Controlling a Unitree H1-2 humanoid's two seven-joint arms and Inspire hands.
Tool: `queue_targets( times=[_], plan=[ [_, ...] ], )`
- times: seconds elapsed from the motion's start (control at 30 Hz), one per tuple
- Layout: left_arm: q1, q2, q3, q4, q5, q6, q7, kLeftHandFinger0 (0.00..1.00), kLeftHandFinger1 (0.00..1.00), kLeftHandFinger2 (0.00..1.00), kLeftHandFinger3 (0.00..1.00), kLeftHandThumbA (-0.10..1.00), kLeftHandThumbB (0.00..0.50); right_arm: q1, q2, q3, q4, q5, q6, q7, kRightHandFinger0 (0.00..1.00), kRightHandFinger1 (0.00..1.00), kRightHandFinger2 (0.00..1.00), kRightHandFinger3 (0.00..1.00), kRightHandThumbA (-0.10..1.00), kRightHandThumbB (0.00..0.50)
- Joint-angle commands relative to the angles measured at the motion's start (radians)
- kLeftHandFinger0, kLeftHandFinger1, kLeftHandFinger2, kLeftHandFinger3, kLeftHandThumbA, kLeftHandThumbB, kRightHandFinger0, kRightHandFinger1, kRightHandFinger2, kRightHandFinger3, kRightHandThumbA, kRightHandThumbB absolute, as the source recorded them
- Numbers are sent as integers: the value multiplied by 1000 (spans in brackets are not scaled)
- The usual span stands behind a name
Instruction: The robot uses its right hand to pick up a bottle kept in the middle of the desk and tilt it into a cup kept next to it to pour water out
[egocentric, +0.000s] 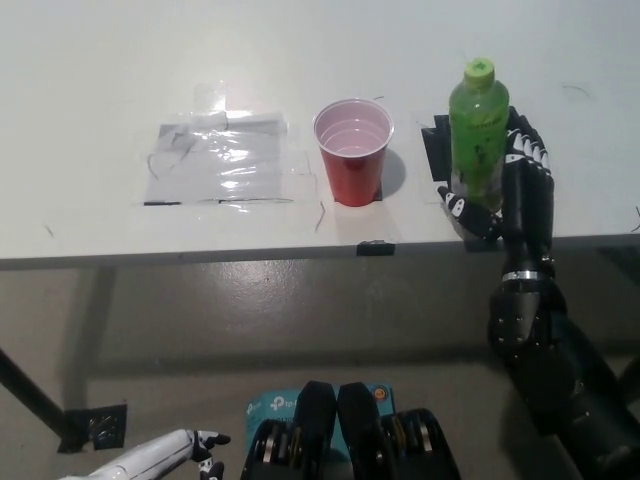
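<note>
— Where do we see the bottle (476, 128)?
— Upright near the desk's (90, 80) front edge, right of the red cup (353, 150), our right hand (508, 180) open beside it.
— The left hand (178, 452)?
— Low, below the desk; it is open.

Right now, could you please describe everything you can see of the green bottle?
The green bottle is translucent plastic with a lime-green screw cap on. It stands about upright near the front edge of the white desk, right of the red cup and apart from it. The black right robot hand is open beside its lower half.
</note>
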Motion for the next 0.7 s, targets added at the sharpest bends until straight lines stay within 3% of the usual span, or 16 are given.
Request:
queue_targets(
  times=[0.0, 0.03, 0.13, 0.17, 0.23, 0.4, 0.57, 0.63, 0.67],
  plan=[
    [6, 9, 21, -29, -3, 14, 27, 1000, 1000, 1000, 1000, 1000, 395, 50, -31, -29, -186, 24, 120, 132, 1000, 1000, 1000, 1000, 1000, 381],
    [6, 4, 26, -28, 9, 14, 12, 1000, 1000, 1000, 1000, 1000, 404, 74, -34, -39, -249, 33, 166, 172, 1000, 1000, 1000, 1000, 1000, 405],
    [5, 8, 19, -31, 6, 14, 23, 1000, 1000, 1000, 1000, 1000, 364, 126, -35, -57, -390, 43, 281, 253, 1000, 1000, 1000, 1000, 1000, 495],
    [7, 1, 29, -27, -4, 14, 18, 1000, 1000, 1000, 1000, 1000, 363, 167, -41, -57, -492, 50, 371, 330, 1000, 1000, 1000, 1000, 1000, 500],
    [6, 4, 23, -25, 0, 14, 22, 1000, 1000, 1000, 1000, 1000, 381, 225, -48, -49, -630, 71, 473, 433, 1000, 1000, 1000, 1000, 1000, 500],
    [3, 8, 12, -22, 5, 14, 29, 1000, 1000, 1000, 1000, 1000, 397, 330, -61, -32, -840, 124, 536, 539, 1000, 1000, 1000, 1000, 1000, 500],
    [-6, 9, 8, -22, 0, 14, 30, 1000, 1000, 1000, 1000, 1000, 364, 505, -53, -18, -1133, 235, 622, 628, 1000, 1000, 1000, 1000, 1000, 495],
    [-7, 8, 11, -16, 0, 14, 32, 1000, 1000, 1000, 1000, 1000, 381, 533, -53, -10, -1180, 235, 648, 644, 1000, 1000, 1000, 1000, 1000, 491],
    [-7, 3, 17, -10, 2, 14, 34, 1000, 1000, 1000, 1000, 1000, 409, 603, -42, 3, -1288, 275, 713, 665, 1000, 1000, 1000, 1000, 1000, 466]
  ],
)
